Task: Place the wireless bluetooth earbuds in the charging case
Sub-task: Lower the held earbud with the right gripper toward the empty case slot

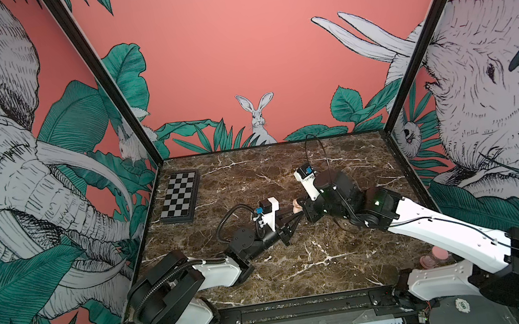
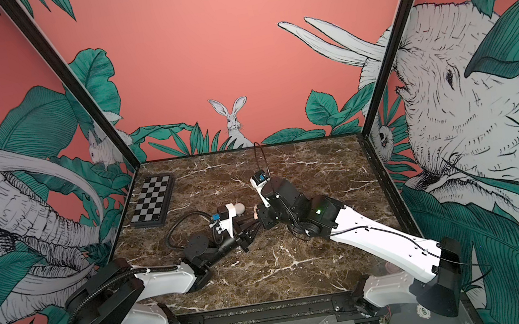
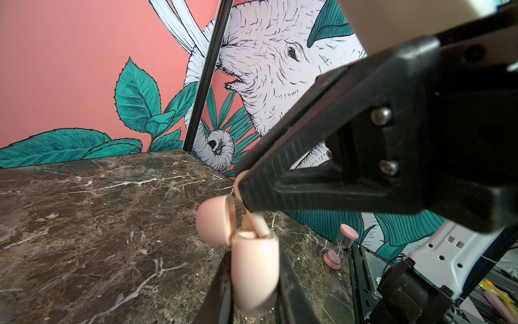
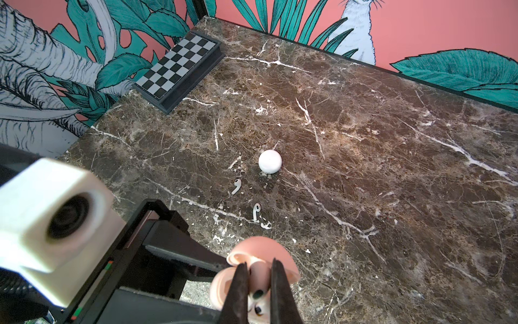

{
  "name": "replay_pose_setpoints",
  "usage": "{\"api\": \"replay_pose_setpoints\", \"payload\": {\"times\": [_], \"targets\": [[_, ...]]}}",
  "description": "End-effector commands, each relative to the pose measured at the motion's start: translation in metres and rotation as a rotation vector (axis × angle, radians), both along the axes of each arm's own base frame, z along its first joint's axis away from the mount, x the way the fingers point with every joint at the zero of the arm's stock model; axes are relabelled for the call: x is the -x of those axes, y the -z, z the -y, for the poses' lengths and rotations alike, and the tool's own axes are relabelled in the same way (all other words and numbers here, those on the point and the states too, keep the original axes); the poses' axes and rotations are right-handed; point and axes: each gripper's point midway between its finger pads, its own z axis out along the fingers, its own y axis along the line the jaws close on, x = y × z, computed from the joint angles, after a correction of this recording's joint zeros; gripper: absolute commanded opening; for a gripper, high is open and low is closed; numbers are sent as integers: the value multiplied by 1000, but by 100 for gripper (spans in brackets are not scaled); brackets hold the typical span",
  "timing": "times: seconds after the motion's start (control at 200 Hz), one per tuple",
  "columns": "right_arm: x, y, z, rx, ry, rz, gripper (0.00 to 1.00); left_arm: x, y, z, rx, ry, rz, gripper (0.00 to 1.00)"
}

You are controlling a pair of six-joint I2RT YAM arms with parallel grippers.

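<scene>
My left gripper (image 3: pixel 253 252) is shut on the body of a pink charging case (image 3: pixel 255 269), held above the marble with its lid (image 3: pixel 213 221) hinged open. My right gripper (image 4: pixel 259 265) is shut on a pink earbud (image 4: pixel 259 276) whose stem (image 3: pixel 259 227) points into the case's mouth. In both top views the two grippers meet at mid-table around the pink case (image 1: pixel 296 204). Two white earbuds (image 4: pixel 236 186) (image 4: pixel 256 211) lie loose on the marble, and beyond them sits a closed round white case (image 4: pixel 270 160).
A black and white chessboard (image 1: pixel 181 197) lies at the back left of the marble table (image 1: pixel 302 268). A pink hourglass (image 1: pixel 434 257) stands near the front right corner, behind the right arm. Patterned walls close in the back and both sides.
</scene>
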Motion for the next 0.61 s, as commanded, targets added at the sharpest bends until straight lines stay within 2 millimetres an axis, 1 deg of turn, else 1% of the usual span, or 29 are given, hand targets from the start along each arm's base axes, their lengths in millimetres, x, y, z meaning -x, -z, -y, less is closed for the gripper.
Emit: {"api": "replay_pose_setpoints", "payload": {"times": [0.0,0.285,0.6], "targets": [[6,-6,-2,-33,-16,7,10,1,-35,-6,93,-18,53,0],[8,-6,1,-32,-16,10,10,-1,-37,-9,97,-34,59,0],[12,-6,-2,-41,-35,12,10,-2,-39,-10,104,-43,61,0]]}}
